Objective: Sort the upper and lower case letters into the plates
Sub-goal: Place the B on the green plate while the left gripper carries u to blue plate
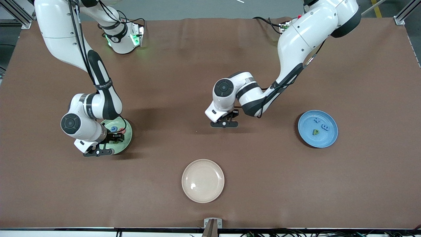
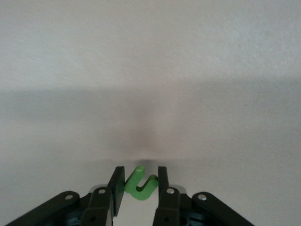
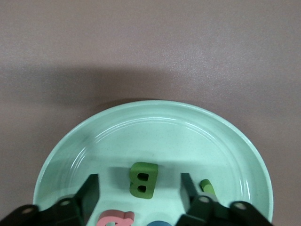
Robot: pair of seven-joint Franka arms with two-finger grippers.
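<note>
My right gripper stands open low over the pale mint green plate at the right arm's end of the table. A dark green letter rests on that plate between the fingers, touching neither. A pink letter, a blue letter and the tip of a lighter green piece also lie there. My left gripper is shut on a bright green hooked letter, low over the bare middle of the table. The blue plate holds two blue letters and a green one.
A cream-beige plate lies nearer the front camera than both grippers, close to the table's front edge. Brown table cover stretches between the three plates. The arms' bases and cables stand along the table's back.
</note>
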